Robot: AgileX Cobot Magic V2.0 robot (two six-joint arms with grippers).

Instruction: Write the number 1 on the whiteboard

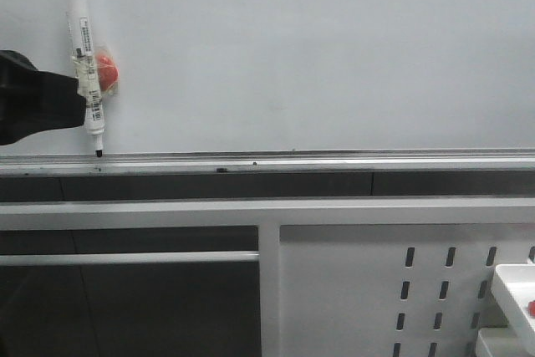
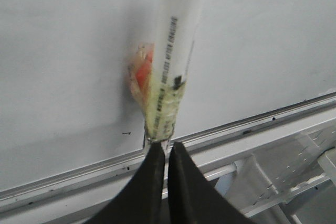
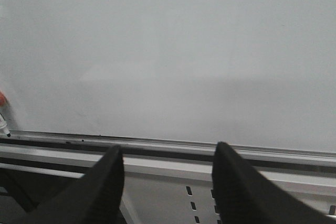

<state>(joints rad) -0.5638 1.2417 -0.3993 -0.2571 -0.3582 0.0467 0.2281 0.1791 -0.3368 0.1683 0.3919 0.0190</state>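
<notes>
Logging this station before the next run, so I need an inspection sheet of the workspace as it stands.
Surface: whiteboard pale, glossy, only tiny specks; silver rail along its lower edge.
Job's things: no number 1 written; marker upright, tip down near the rail, a red piece taped to it.
Clutter: nothing seen on the board.
Grippers: left gripper shut beside the marker; right gripper with jaws apart, empty.
Cables: nothing seen.
Surroundings: white slotted panel below, white tray at right.
</notes>
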